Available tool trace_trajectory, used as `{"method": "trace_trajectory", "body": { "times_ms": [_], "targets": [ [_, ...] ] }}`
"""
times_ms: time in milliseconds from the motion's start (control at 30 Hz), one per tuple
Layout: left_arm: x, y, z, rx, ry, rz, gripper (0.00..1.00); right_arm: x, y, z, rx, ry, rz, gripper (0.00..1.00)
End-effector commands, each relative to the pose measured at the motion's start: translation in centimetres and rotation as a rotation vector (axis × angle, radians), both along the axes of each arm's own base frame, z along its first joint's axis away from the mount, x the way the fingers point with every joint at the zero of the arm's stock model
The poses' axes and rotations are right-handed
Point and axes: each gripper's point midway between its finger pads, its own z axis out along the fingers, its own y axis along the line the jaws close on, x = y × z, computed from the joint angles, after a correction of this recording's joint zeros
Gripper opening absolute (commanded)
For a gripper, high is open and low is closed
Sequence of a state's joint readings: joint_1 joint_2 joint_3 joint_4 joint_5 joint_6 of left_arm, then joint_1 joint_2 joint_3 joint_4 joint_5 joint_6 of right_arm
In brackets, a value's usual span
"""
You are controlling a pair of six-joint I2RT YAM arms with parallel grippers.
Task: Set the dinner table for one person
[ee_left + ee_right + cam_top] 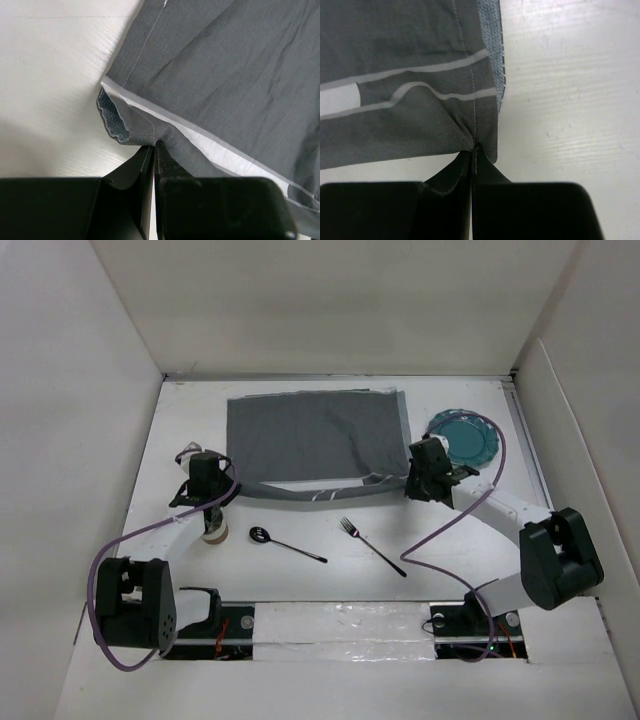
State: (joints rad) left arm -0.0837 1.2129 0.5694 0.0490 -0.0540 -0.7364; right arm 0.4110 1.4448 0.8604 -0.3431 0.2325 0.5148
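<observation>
The dark grey striped placemat (310, 440) lies on the white dinner table (300, 580), its near edge lifted. My left gripper (218, 492) is shut on the placemat's near left corner (145, 132). My right gripper (415, 480) is shut on its near right corner (480, 135). A teal plate (465, 437) sits to the right of the placemat. A black spoon (285, 543) and a fork (372, 545) lie on the table in front of the placemat. A cup (214, 531) stands under my left arm, partly hidden.
White walls enclose the table on the left, back and right. The arm bases and a taped strip (340, 625) run along the near edge. Purple cables loop from both arms.
</observation>
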Motion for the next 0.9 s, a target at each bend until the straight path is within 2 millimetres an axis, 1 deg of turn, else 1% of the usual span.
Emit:
{"method": "trace_trajectory", "body": {
  "times_ms": [0, 67, 200, 233, 333, 367, 400, 433, 500, 533, 567, 600, 633, 667, 700, 733, 767, 800, 833, 867],
  "targets": [
    [0.0, -0.3, 1.1, 0.002, -0.036, -0.030, 0.00, -2.0, -0.5, -0.2, 0.025, 0.043, -0.032, 0.00],
    [-0.1, -0.2, 0.9, 0.005, -0.025, -0.033, 0.00, -2.9, -0.1, -0.3, 0.036, 0.060, -0.037, 0.00],
    [-0.2, -0.4, 0.8, 0.001, -0.022, -0.043, 0.00, -4.1, -0.5, -0.8, 0.040, 0.088, -0.061, 0.00],
    [-0.3, -0.5, 0.7, -0.004, -0.015, -0.046, 0.00, -4.3, -0.4, -0.6, 0.054, 0.087, -0.065, 0.00],
    [-0.5, -0.4, 1.0, 0.001, -0.006, -0.042, 0.00, -4.4, -0.6, -0.7, 0.054, 0.097, -0.086, 0.00],
    [-1.0, -0.2, 0.8, 0.004, 0.016, -0.031, 0.00, -4.5, -0.6, -0.9, 0.051, 0.106, -0.088, 0.02],
    [-0.9, -0.1, 1.5, 0.006, 0.002, -0.027, 0.00, -4.6, -0.6, -0.9, 0.048, 0.110, -0.088, 0.07],
    [-1.2, 0.0, 1.6, 0.009, 0.008, -0.026, 0.00, -4.5, -0.5, -0.9, 0.050, 0.112, -0.088, 0.20],
    [-1.1, -0.1, 2.8, 0.009, -0.025, -0.036, 0.00, -4.3, -0.7, -0.7, 0.053, 0.113, -0.094, 0.30],
    [-1.1, -0.3, 3.1, 0.005, -0.029, -0.047, 0.06, -4.4, -0.7, -0.5, 0.050, 0.120, -0.092, 0.37],
    [-1.1, -0.4, 3.4, 0.001, -0.033, -0.051, 0.12, -4.0, -0.5, 0.5, 0.063, 0.097, -0.087, 0.40],
    [-0.9, -0.6, 4.1, -0.005, -0.051, -0.061, 0.19, -3.8, -0.6, 1.2, 0.073, 0.093, -0.090, 0.42],
    [-0.8, -0.6, 4.3, -0.004, -0.056, -0.062, 0.30, -3.4, -0.8, 2.0, 0.080, 0.077, -0.091, 0.50],
    [-0.7, -0.6, 4.7, -0.002, -0.064, -0.064, 0.33, -2.6, -0.4, 3.7, 0.096, 0.038, -0.083, 0.54],
    [-0.4, -1.2, 5.6, -0.023, -0.084, -0.088, 0.34, -2.1, -0.7, 4.7, 0.107, 0.016, -0.090, 0.57],
    [-0.2, -1.3, 6.1, -0.024, -0.098, -0.094, 0.35, -1.6, -1.6, 5.4, 0.104, 0.001, -0.107, 0.59],
    [0.0, -1.3, 6.9, -0.024, -0.117, -0.096, 0.35, -1.0, -2.0, 6.0, 0.109, -0.013, -0.118, 0.60],
    [0.6, -1.4, 8.4, -0.024, -0.154, -0.101, 0.35, -0.1, -2.3, 6.9, 0.122, -0.034, -0.125, 0.61],
    [0.9, -1.4, 9.1, -0.018, -0.171, -0.104, 0.34, 0.5, -3.0, 7.3, 0.126, -0.045, -0.138, 0.62],
    [1.2, -1.4, 10.1, -0.014, -0.194, -0.108, 0.34, 1.3, -4.8, 7.4, 0.139, -0.048, -0.191, 0.62]
  ]
}}
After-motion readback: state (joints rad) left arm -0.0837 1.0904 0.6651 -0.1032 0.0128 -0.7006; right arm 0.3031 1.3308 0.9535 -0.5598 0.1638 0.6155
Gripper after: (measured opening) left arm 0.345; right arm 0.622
